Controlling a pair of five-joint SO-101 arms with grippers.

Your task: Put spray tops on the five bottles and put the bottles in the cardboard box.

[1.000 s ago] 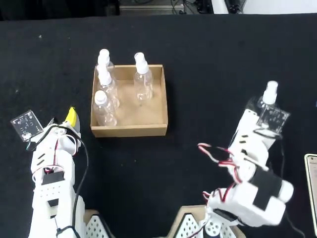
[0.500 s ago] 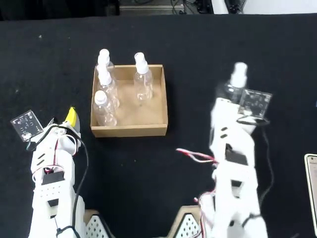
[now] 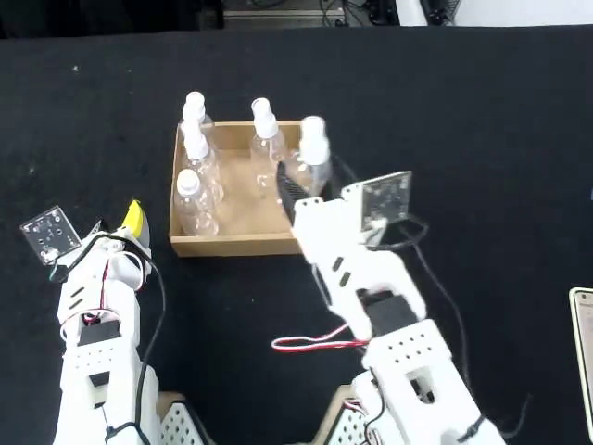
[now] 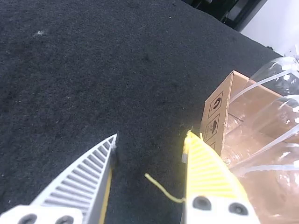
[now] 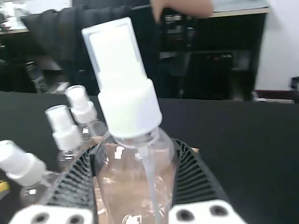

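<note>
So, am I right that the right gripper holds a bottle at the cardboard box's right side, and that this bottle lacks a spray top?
Not quite: the bottle carries a white spray top, as the right wrist view shows. The rest holds: the right gripper is shut on it at the right side of the cardboard box.

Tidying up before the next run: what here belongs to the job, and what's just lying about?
Job: cardboard box, four capped bottles in it, fifth bottle in the right tool.
Lying about: flat white object at the high view's right edge.
</note>
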